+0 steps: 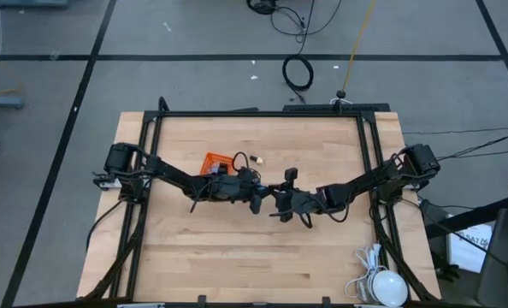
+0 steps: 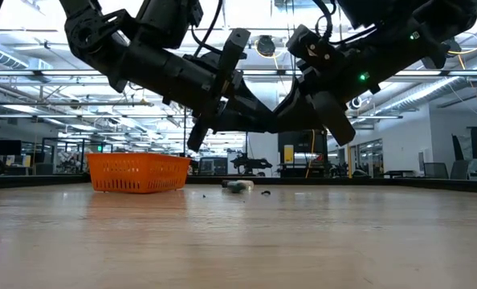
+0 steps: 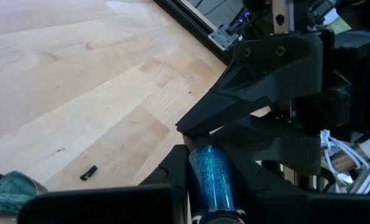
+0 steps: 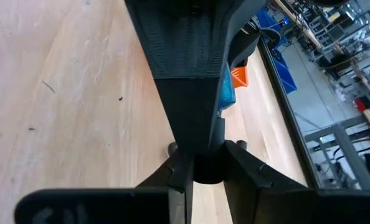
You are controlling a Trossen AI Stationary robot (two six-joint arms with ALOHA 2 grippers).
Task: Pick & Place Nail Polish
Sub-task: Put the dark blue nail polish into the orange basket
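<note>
While both arms meet above the middle of the surface (image 1: 237, 248), the left end effector (image 3: 213, 205) and right end effector (image 4: 200, 168) are both clamped on one blue nail polish bottle (image 3: 211, 177), held aloft between them.

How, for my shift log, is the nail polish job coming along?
Done: unclear, since what the orange basket holds is hidden. In hand: a blue nail polish bottle is gripped in mid-air by both the left end effector and the right end effector, apparently a handover. Left: at least one loose bottle lies on the table.
</note>
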